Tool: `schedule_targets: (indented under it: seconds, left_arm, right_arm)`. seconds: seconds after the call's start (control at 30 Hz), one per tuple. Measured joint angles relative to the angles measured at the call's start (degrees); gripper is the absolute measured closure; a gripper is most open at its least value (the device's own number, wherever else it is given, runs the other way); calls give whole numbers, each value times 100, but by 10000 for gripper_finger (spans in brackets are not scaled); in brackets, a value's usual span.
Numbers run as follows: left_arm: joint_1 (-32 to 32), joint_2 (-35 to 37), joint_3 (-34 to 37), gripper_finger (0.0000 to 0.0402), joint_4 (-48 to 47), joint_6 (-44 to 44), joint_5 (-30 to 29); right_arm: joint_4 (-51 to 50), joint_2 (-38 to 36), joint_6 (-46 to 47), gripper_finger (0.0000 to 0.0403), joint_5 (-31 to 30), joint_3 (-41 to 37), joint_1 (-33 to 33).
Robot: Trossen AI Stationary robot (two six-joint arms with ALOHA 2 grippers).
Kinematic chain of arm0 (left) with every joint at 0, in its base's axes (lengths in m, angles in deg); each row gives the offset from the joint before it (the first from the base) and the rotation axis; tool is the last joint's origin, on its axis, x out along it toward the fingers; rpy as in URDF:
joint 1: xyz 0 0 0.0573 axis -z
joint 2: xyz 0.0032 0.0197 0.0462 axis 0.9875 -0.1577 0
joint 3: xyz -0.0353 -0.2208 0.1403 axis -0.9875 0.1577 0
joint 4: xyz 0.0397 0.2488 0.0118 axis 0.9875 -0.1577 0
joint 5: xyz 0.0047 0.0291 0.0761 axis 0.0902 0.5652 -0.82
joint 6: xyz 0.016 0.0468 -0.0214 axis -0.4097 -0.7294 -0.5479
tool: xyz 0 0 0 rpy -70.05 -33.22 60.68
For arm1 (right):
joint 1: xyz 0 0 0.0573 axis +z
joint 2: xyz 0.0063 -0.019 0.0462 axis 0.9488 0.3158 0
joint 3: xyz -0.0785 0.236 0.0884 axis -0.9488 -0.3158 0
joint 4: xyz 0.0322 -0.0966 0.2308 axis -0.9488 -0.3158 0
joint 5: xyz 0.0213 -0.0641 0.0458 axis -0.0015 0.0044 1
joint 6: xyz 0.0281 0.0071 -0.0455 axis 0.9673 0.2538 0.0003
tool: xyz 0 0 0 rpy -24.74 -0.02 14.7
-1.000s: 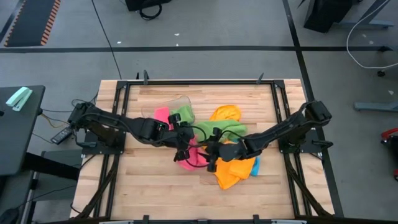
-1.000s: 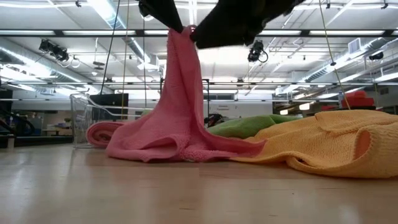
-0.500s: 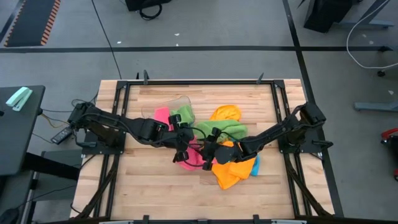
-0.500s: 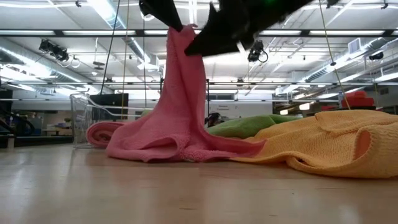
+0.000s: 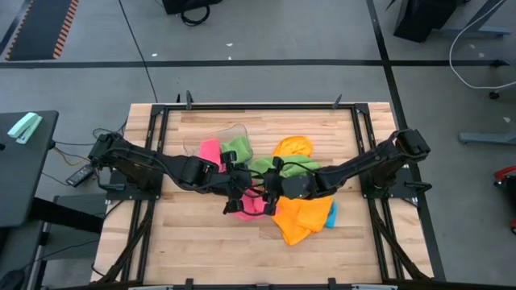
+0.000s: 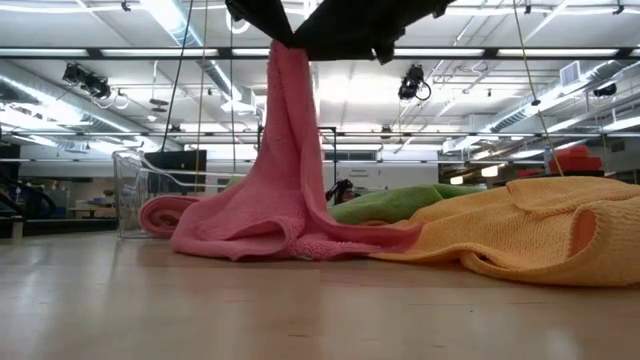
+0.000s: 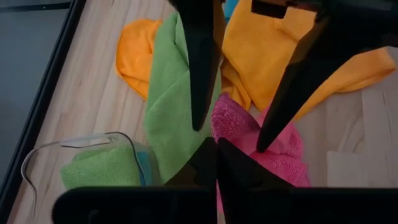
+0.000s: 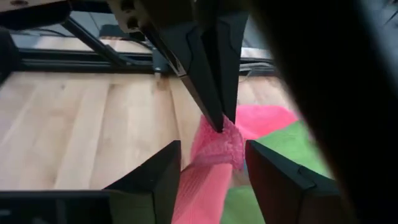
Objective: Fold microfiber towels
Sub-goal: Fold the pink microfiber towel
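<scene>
A pink towel (image 6: 285, 170) hangs in a tall cone from my left gripper (image 8: 217, 121), which is shut on its top. Its lower end (image 6: 250, 235) lies spread on the table. My right gripper (image 8: 211, 155) is open just below that top, one finger on each side of the hanging cloth. From above, both grippers (image 5: 242, 189) (image 5: 266, 189) meet over the towel pile. Behind the pink one, a green towel (image 6: 400, 202) and an orange towel (image 6: 530, 225) lie flat on the table. My left gripper pinches a bunched tip of the pink towel (image 8: 221, 134) between its fingertips, coming slanting down from the table's left. The cloth hangs below the fingers, drawn up into a cone, with its lower end on the wood. I cannot tell whether my right gripper's fingers touch the cloth.
A clear tub (image 7: 81, 146) with a green cloth (image 7: 99, 174) in it stands at the far left of the pile. A second orange towel (image 5: 292, 147) and a blue one (image 5: 330, 216) lie by the heap. Bare wood (image 5: 201, 250) stretches along the near side.
My right gripper has moved toward the table's left and far edge and a little up, closing in on the pink towel's held top beside my left gripper. The pink towel still hangs as before.
</scene>
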Motion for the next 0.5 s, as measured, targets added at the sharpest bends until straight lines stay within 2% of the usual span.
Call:
schedule_targets:
  seconds: [0.13, 0.5]
  left_arm:
    - [25, 0, 0, 383, 4, -4, -2]
    - [61, 0, 0, 388, -150, -17, 61]
  right_arm:
    - [-9, -1, 157, 255, 281, 0, -119]
    - [-2, -63, 126, 332, 300, 0, -122]
